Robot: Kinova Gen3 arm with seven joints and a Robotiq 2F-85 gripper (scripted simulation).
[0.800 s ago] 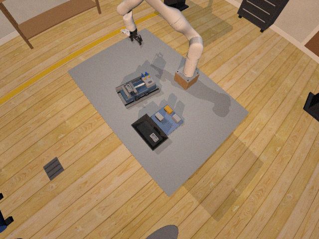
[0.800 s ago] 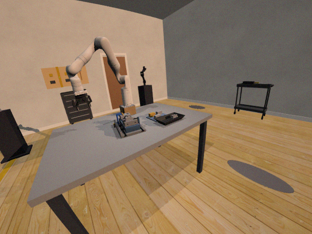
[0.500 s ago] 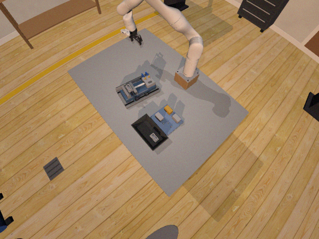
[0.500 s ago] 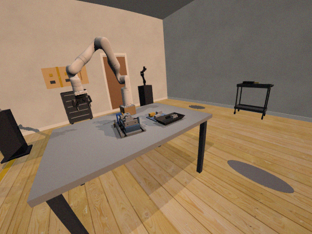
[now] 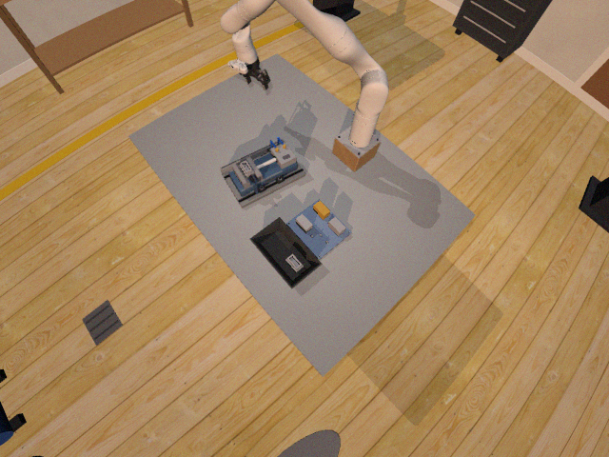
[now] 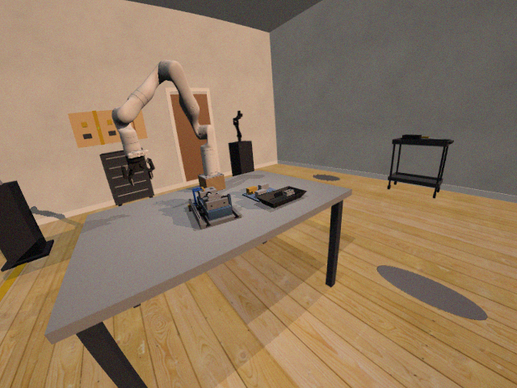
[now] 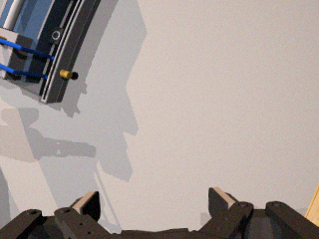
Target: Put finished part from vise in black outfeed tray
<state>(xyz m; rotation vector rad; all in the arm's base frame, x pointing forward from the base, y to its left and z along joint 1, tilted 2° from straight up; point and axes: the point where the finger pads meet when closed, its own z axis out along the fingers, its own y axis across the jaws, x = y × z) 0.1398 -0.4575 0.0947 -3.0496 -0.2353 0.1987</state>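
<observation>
The blue-and-grey vise [image 5: 267,175] [image 6: 215,208] stands in the middle of the grey table [image 5: 196,123] [image 6: 145,250]. The finished part [image 5: 247,168], a grey block with a pocket on top, sits between its jaws. The black outfeed tray [image 5: 272,242] [image 6: 301,192] lies in front of the vise and holds one pocketed part [image 5: 294,262] [image 6: 287,192] at one end. My gripper [image 5: 259,78] [image 6: 136,170] [image 7: 154,202] is open and empty. It hangs well above the table near its far edge, far from the vise. The wrist view shows only a corner of the vise [image 7: 56,23] at upper left.
A blue pallet [image 5: 322,241] next to the tray carries two grey blanks [image 5: 304,224] [image 5: 337,226] and an orange block [image 5: 322,208]. The arm's wooden base block [image 5: 355,152] stands behind and to the right of the vise.
</observation>
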